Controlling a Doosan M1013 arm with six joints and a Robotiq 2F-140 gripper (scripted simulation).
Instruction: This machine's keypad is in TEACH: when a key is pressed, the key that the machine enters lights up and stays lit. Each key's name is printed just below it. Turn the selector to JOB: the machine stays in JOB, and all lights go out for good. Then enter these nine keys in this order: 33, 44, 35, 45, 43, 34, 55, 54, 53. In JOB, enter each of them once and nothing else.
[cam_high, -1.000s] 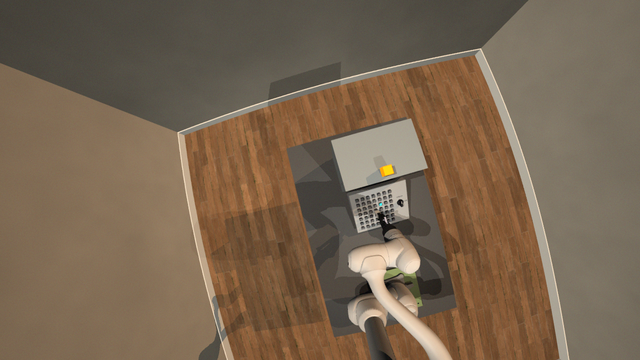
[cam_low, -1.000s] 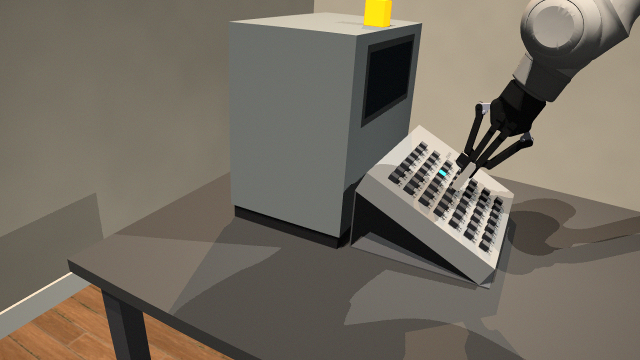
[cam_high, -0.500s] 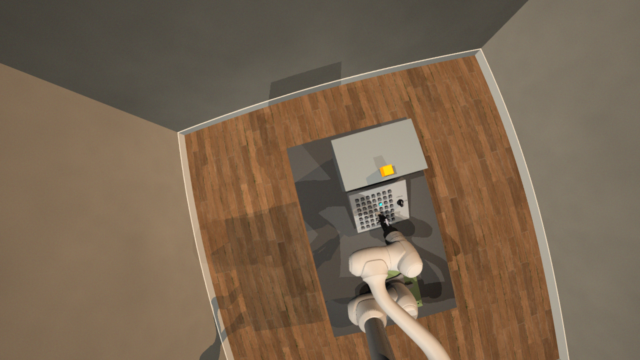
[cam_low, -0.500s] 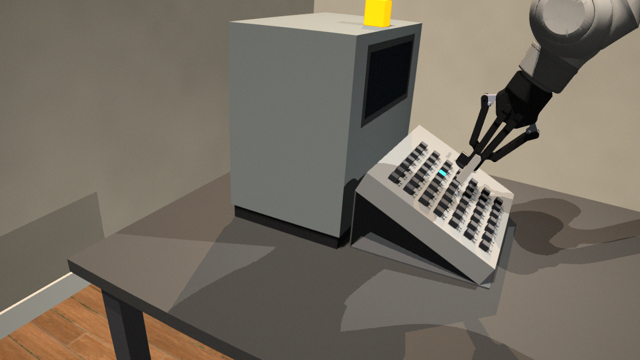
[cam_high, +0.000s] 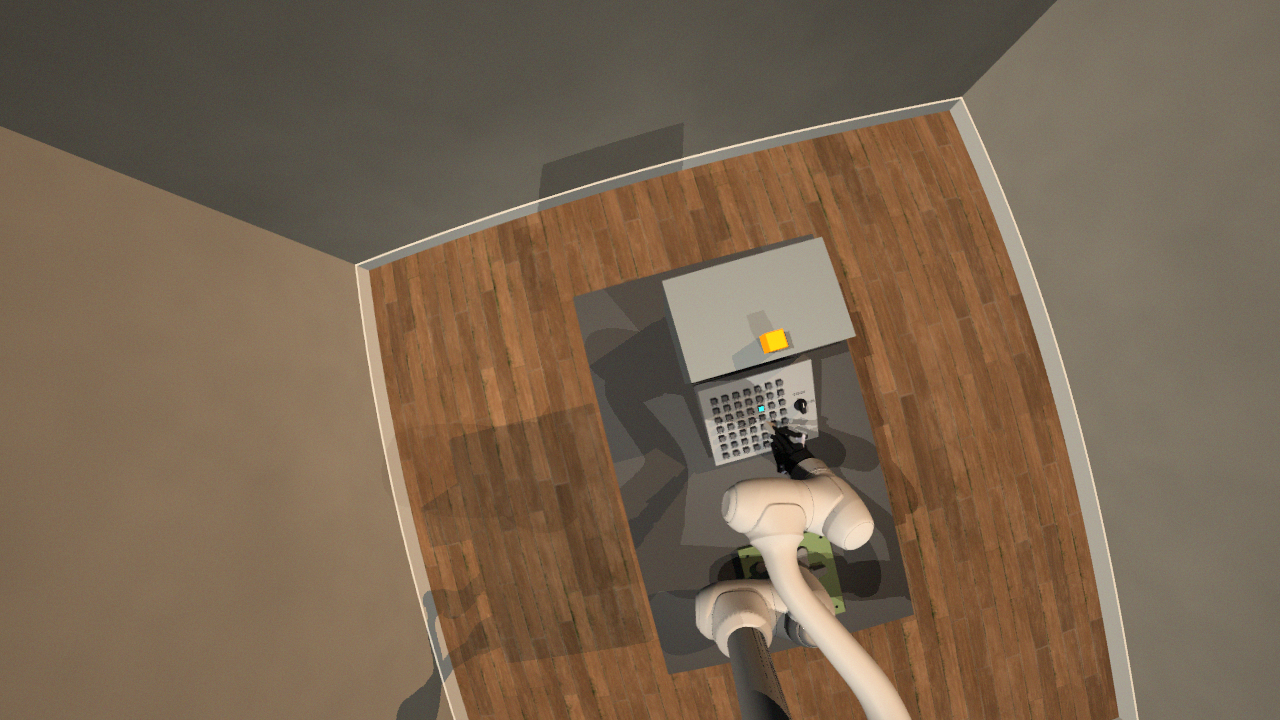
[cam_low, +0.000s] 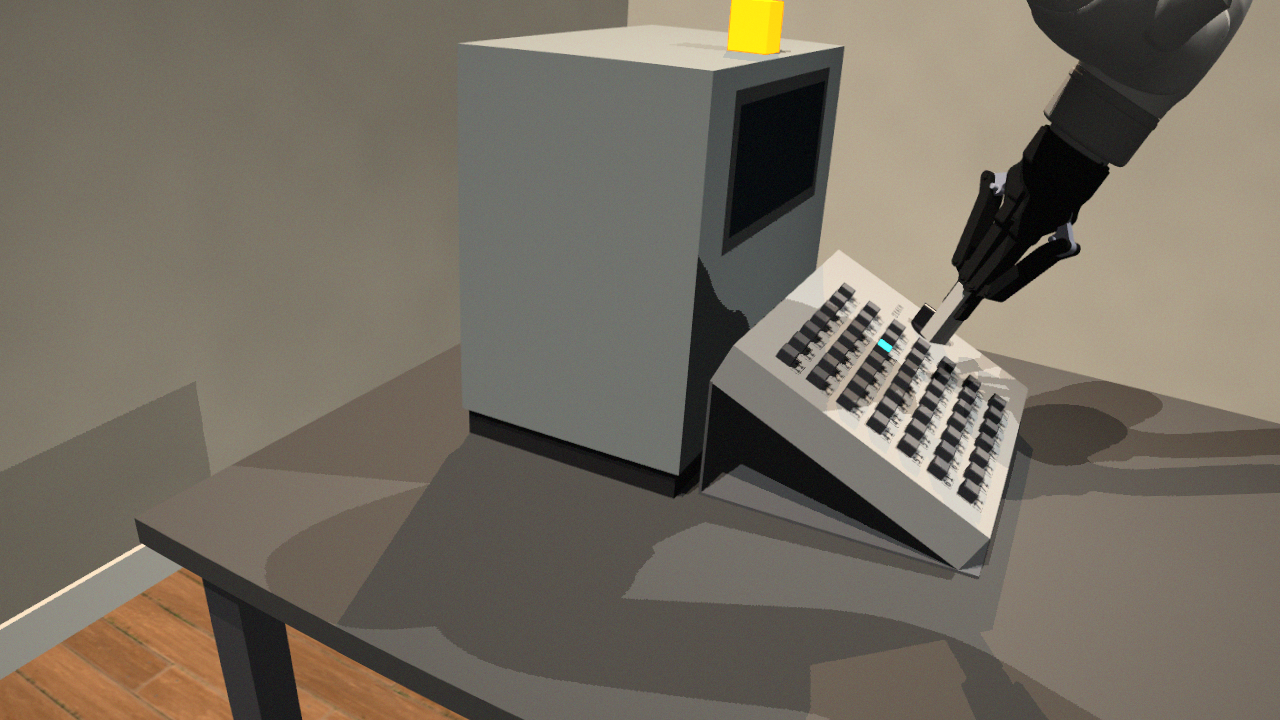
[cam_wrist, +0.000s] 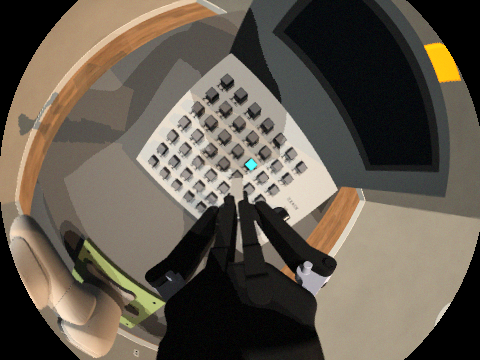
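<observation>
The dark grey worktop (cam_low: 375, 537) stands on a wood-plank floor (cam_high: 501, 358), and toward its far end, nearer the far right corner than the left, sits the machine's tall grey cabinet (cam_low: 572, 241) with a dark screen (cam_low: 774, 156) on the face that looks toward the arm and a small yellow block (cam_low: 755, 25) on top. Pressed against the foot of that face is the sloping keypad (cam_low: 859, 429), a pale wedge carrying a grid of small dark keys; one key (cam_low: 885, 346) glows cyan in the upper part of the grid, toward the selector side. The black selector (cam_high: 799, 405) sits on the strip along the keypad's right side in the top view, closest to the worktop's right edge. A little grey lettering is printed above it and small marks sit under the keys, but all of it is too small and blurred to read. The cream arm (cam_high: 787, 519) rises from a green base plate (cam_high: 827, 559) near the worktop's near edge. Its black claw (cam_low: 951, 317) slants down over the keypad with its fingers pressed fully together and holding nothing, the tips just beside the selector and near the lit key; whether they touch the panel is hard to tell.
</observation>
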